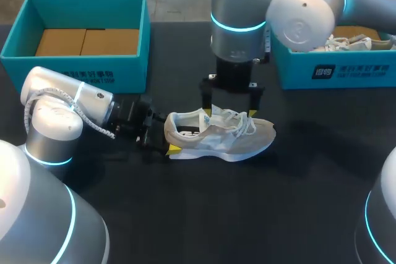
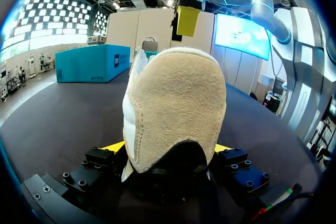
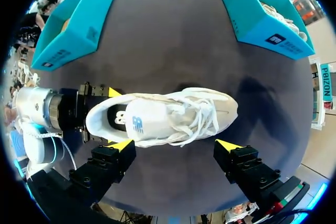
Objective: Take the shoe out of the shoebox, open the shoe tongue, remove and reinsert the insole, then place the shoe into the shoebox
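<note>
Already out of a teal shoebox [image 1: 80, 77], beige sneaker [image 1: 219, 135] upright on counter [image 1: 297, 190]: heel clamped by left tool [image 2: 168, 149], right tool [image 3: 176, 145] spread wide above, holding nothing; tongue, insole, reboxing seemingly outstanding.

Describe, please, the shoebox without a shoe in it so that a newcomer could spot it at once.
On the dark table, look to the far left corner: an open teal shoebox stands there. Unlike the other teal box at far right, which holds a pale shoe, it contains only brown cardboard.
</note>
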`<move>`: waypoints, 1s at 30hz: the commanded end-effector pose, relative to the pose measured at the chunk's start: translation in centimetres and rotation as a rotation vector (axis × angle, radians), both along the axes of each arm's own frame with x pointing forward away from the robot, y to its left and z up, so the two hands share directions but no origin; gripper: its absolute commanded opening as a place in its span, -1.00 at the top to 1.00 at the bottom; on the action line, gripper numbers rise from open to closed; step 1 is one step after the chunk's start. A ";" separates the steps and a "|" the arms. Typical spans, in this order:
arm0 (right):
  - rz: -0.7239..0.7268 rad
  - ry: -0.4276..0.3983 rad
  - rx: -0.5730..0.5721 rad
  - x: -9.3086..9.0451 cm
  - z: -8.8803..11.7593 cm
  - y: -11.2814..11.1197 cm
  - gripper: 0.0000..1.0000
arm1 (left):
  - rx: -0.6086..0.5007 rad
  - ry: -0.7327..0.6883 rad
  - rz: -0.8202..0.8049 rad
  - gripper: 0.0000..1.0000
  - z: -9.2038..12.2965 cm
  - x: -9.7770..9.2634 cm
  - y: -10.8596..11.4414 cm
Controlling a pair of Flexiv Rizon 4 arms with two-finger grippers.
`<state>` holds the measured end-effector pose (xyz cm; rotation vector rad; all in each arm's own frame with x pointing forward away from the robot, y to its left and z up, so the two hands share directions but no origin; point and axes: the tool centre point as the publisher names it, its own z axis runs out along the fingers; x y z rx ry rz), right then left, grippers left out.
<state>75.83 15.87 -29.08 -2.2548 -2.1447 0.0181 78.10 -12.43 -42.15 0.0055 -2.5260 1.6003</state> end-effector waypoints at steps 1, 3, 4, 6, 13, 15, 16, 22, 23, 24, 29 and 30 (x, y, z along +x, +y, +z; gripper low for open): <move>0.001 0.013 -0.016 0.8 -0.1 1.2 -1.00 | 0.001 0.001 -0.001 1.00 -0.2 0.0 0.0; 0.008 0.017 -0.019 1.0 -0.2 1.4 -1.00 | 0.001 0.001 -0.001 1.00 -0.2 0.0 0.0; 0.016 0.017 -0.018 1.1 -0.3 1.5 -1.00 | 0.001 0.001 -0.001 1.00 -0.2 0.0 0.0; 0.024 0.025 -0.021 1.2 -0.5 1.6 -1.00 | 0.001 0.001 -0.001 1.00 -0.2 0.0 0.0; 0.027 0.042 -0.016 1.2 -1.1 1.7 -1.00 | 0.001 0.001 -0.001 1.00 -0.2 0.0 0.0; 0.028 0.048 -0.016 1.1 -1.2 1.9 -1.00 | 0.001 0.001 -0.001 1.00 -0.2 0.0 0.0; 0.032 0.054 -0.031 1.0 -1.2 2.2 -1.00 | 0.001 0.001 -0.001 1.00 -0.2 0.0 0.0; 0.044 0.052 -0.056 0.6 -1.3 3.6 -1.00 | 0.001 0.001 -0.001 1.00 -0.2 0.0 0.0; 0.044 0.051 -0.061 0.5 -1.3 3.7 -1.00 | 0.001 0.001 -0.001 1.00 -0.2 0.0 0.0; 0.045 0.048 -0.063 0.5 -1.3 3.9 -1.00 | 0.001 0.001 -0.001 1.00 -0.2 0.0 0.0; 0.040 0.032 -0.074 0.4 -1.5 4.7 -1.00 | 0.001 0.001 -0.001 1.00 -0.2 0.0 0.0; 0.043 0.027 -0.081 0.4 -1.5 4.8 -1.00 | 0.001 0.001 -0.001 1.00 -0.2 0.0 0.0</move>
